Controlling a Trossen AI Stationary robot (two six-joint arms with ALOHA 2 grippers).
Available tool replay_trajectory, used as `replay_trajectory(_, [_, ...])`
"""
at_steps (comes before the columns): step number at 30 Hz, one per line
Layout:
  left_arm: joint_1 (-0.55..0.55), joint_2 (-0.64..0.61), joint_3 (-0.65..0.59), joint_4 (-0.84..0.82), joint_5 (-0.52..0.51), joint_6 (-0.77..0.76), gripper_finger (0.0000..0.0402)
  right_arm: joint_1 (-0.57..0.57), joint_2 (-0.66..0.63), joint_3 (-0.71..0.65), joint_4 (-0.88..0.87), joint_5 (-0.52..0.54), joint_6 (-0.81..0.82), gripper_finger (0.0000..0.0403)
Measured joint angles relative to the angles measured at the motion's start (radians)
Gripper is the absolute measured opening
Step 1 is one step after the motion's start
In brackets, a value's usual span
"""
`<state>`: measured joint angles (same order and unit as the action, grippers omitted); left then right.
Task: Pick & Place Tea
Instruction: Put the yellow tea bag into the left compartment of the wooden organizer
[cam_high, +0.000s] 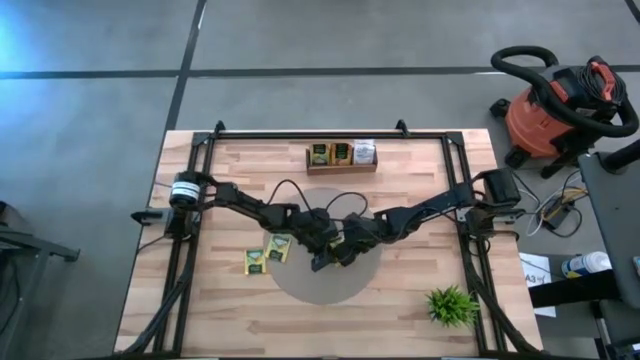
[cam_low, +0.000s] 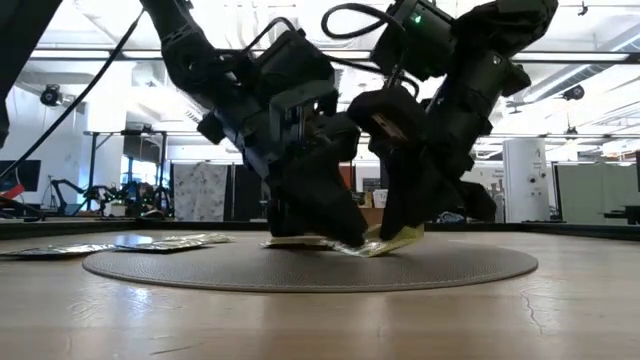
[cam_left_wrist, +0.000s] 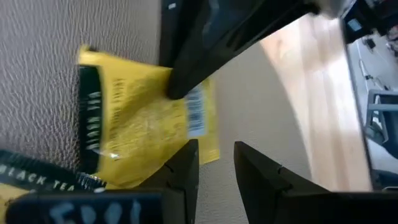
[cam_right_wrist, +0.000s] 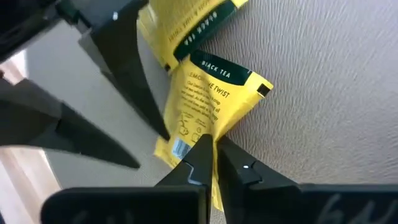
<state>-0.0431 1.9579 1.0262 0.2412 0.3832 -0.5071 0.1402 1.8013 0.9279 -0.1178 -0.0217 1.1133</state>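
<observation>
Right gripper (cam_right_wrist: 210, 163) clamps onto a yellow tea packet (cam_right_wrist: 205, 112) on the mat (cam_right_wrist: 323, 93); next, I reckon, a clean lift.

Grey concrete floor (cam_high: 300, 40) fills the frame's top. A red shop vacuum (cam_high: 545, 115) sits upper right. Beyond the table, bright ceiling lights (cam_low: 80, 45) and office partitions (cam_low: 590, 195).

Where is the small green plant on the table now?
In the high view, the green plant stands near the table's front right corner, right of the grey round mat, apart from both arms.
</observation>
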Motion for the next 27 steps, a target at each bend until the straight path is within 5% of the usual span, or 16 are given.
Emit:
replay_trajectory(6, [0.002, -0.137, 0.000, -0.049, -0.058, 0.018, 0.0096, 0.023, -0.130, 0.000, -0.076, 0.113, -0.107, 0.0009])
replay_trajectory(11, [0.013, -0.300, 0.000, -0.116, -0.269, 0.046, 0.0097, 0.060, -0.289, 0.000, -0.284, 0.385, -0.222, 0.0009])
replay_trajectory(14, [0.043, -0.392, 0.000, -0.125, -0.308, 0.013, 0.0097, 0.084, -0.362, 0.000, -0.365, 0.514, -0.326, 0.0009])
replay_trajectory(21, [0.175, -0.522, -0.008, -0.170, -0.209, -0.217, 0.0097, 0.131, -0.375, 0.072, -0.417, 0.768, -0.608, 0.0009])
replay_trajectory(27, [0.248, -0.540, -0.100, -0.066, -0.080, -0.469, 0.0097, 0.131, -0.226, 0.259, -0.578, 1.047, -0.784, 0.0012])
